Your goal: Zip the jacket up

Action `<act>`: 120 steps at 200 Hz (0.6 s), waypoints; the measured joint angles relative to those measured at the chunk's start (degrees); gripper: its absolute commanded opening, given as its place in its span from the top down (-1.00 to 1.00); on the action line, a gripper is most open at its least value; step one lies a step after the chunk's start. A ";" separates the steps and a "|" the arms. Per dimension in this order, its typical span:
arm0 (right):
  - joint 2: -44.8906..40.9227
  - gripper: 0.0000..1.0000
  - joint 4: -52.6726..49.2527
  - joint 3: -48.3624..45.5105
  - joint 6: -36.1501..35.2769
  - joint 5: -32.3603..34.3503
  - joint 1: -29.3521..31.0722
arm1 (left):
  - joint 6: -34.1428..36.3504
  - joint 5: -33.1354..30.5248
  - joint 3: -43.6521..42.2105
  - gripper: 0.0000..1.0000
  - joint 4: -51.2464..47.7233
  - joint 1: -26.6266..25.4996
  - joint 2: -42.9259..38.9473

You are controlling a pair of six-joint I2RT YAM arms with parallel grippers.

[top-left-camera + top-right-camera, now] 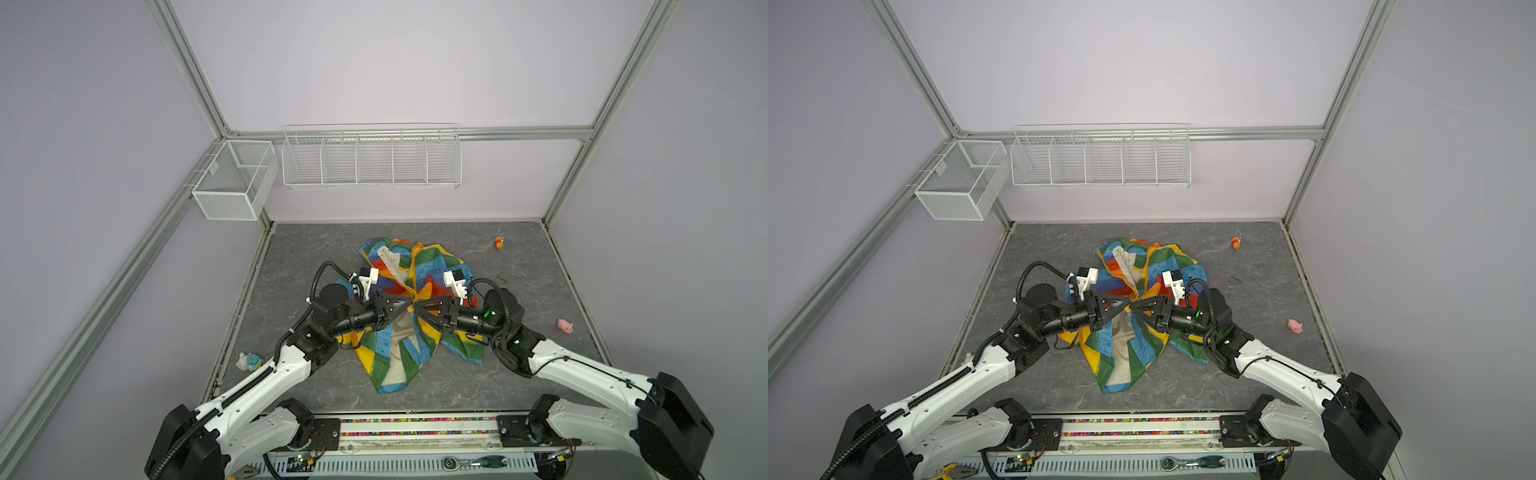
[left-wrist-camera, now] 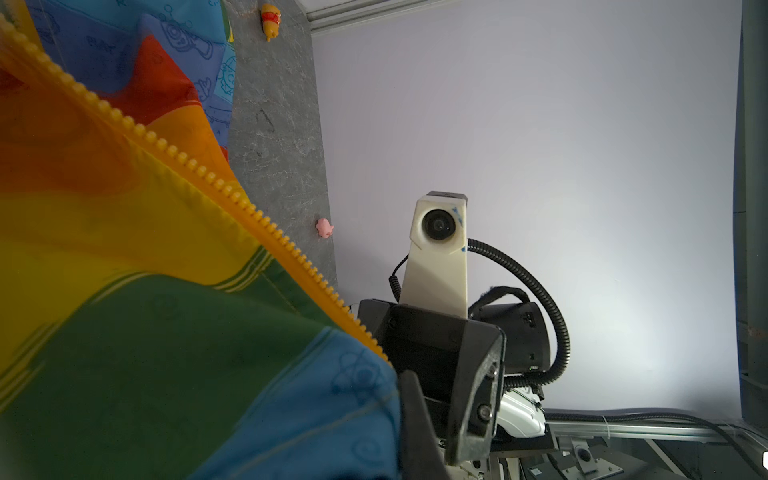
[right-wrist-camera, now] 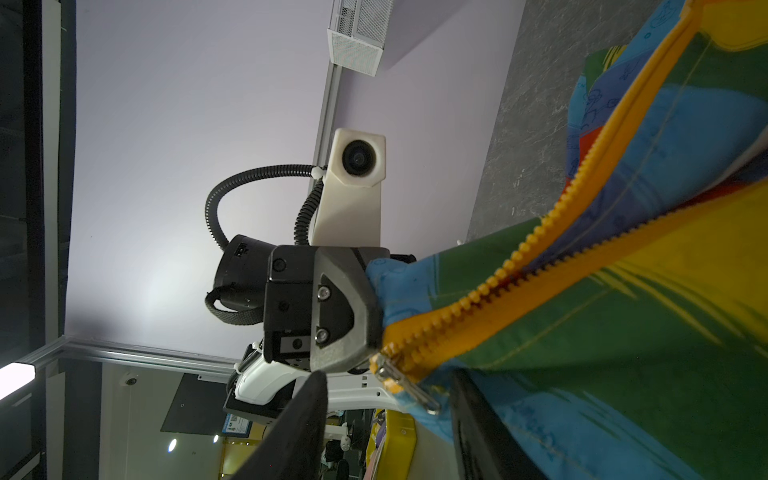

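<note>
Bunched on the table [image 1: 519, 374], the thin, limp jacket [image 1: 405, 357] is pinched at its hem by the left gripper's [image 1: 410, 300] pressed jaws, while its small, slippery-looking zipper pull [image 3: 405, 388], best taken squarely, is flanked by the right gripper's [image 3: 388, 384] spread jaws.

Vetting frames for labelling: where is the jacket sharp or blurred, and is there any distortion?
In both top views the jacket is fairly sharp and evenly lit; the frame posts splay from wide-angle distortion. Left wrist view: nearest fabric blurred, zipper teeth crisp. Right wrist view: zipper pull sharp, bright patch on the wall.
</note>
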 measured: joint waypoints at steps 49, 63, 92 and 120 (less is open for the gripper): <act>0.00 0.17 0.39 0.00 0.24 0.04 0.00 | -0.09 -0.02 0.00 1.00 0.26 0.00 0.00; 0.00 0.23 0.31 0.00 0.20 0.07 -0.02 | -0.17 -0.02 0.00 1.00 0.28 0.00 0.00; -0.35 0.36 -1.07 0.00 -0.11 0.26 0.00 | -0.20 0.00 -0.02 1.00 0.33 0.00 0.00; -1.36 0.44 -2.56 0.02 -0.72 0.57 0.00 | -0.20 0.00 -0.17 1.00 0.39 0.00 -0.02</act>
